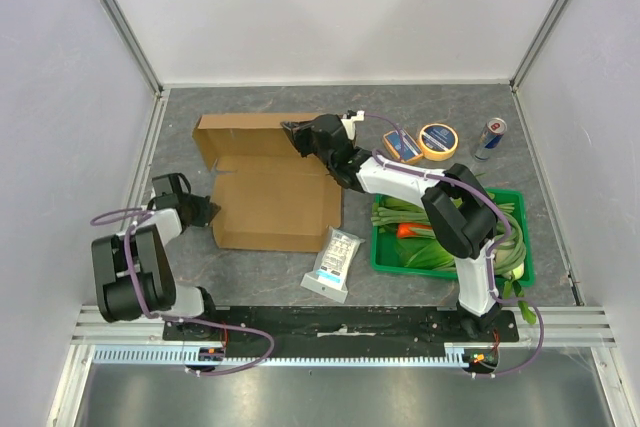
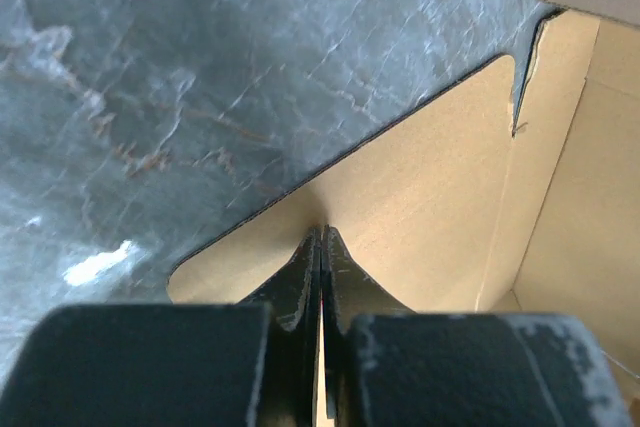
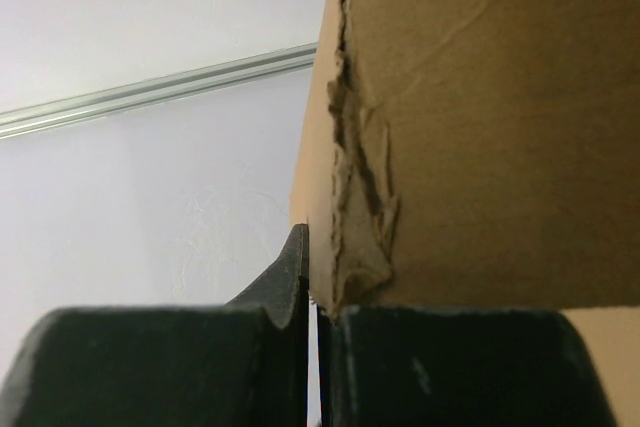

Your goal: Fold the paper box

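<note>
The paper box (image 1: pixel 272 209) is a plain brown cardboard mailer lying open on the grey table, with its back wall (image 1: pixel 240 132) raised. My left gripper (image 1: pixel 206 211) is at the box's left edge, shut on a side flap (image 2: pixel 420 187). A thin sliver of card shows between its fingers (image 2: pixel 300 277). My right gripper (image 1: pixel 296 134) reaches over to the back wall's right end and is shut on that wall's edge. In the right wrist view, the torn cardboard (image 3: pixel 480 117) fills the right half and covers one finger. The other finger (image 3: pixel 292 272) presses against it.
A white-and-blue plastic packet (image 1: pixel 335 264) lies just right of the box's front corner. A green crate (image 1: pixel 440 274) of vegetables stands at the right. Behind it are a yellow tape roll (image 1: pixel 438 140), a small blue-and-orange item (image 1: pixel 402 146) and a can (image 1: pixel 489 138).
</note>
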Controlling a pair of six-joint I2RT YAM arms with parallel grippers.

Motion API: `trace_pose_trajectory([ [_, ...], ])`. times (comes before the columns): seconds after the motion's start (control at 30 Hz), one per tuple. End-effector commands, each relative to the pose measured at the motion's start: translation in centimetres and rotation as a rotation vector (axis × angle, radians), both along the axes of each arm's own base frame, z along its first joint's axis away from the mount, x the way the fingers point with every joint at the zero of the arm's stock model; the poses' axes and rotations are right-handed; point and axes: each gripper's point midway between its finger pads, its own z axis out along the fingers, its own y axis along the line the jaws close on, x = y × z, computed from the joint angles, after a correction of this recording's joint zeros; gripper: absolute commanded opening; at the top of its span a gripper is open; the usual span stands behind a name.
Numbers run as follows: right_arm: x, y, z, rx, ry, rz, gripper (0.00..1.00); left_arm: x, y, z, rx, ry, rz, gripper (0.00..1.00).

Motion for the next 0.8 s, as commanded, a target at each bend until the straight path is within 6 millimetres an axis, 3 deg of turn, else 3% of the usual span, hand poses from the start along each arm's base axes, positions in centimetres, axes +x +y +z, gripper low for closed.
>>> trace_pose_trajectory([
  [0.0,-0.2,-0.4,-0.4,-0.02,-0.018,0.005,0.0,0.9,1.5,-1.4,-0.044,0.088,0.091,0.02],
  [0.13,-0.5,-0.5,-0.8,-0.036,-0.018,0.018,0.0,2.3,2.1,-0.4,-0.018,0.044,0.05,0.02],
  [0.2,-0.5,-0.6,-0.9,-0.033,-0.02,0.019,0.0,3.4,2.6,1.0,0.048,-0.038,-0.009,0.1],
  [0.23,-0.5,-0.5,-1.1,-0.035,-0.017,0.024,0.0,3.9,2.5,2.4,0.07,-0.098,-0.039,0.16],
  [0.27,-0.4,-0.5,-1.1,-0.033,-0.016,0.025,0.0,4.6,2.4,3.6,0.094,-0.159,-0.066,0.3],
  [0.4,-0.1,-0.3,-1.2,-0.017,-0.002,0.025,0.0,6.1,2.4,7.4,0.224,-0.317,-0.191,0.57],
  [0.57,0.6,-0.5,-1.3,-0.009,0.024,0.016,0.0,7.1,3.3,11.0,0.368,-0.428,-0.232,0.66],
  [0.77,1.5,-0.6,-0.6,0.022,0.031,0.009,0.0,8.4,4.4,13.5,0.548,-0.473,-0.253,0.72],
])
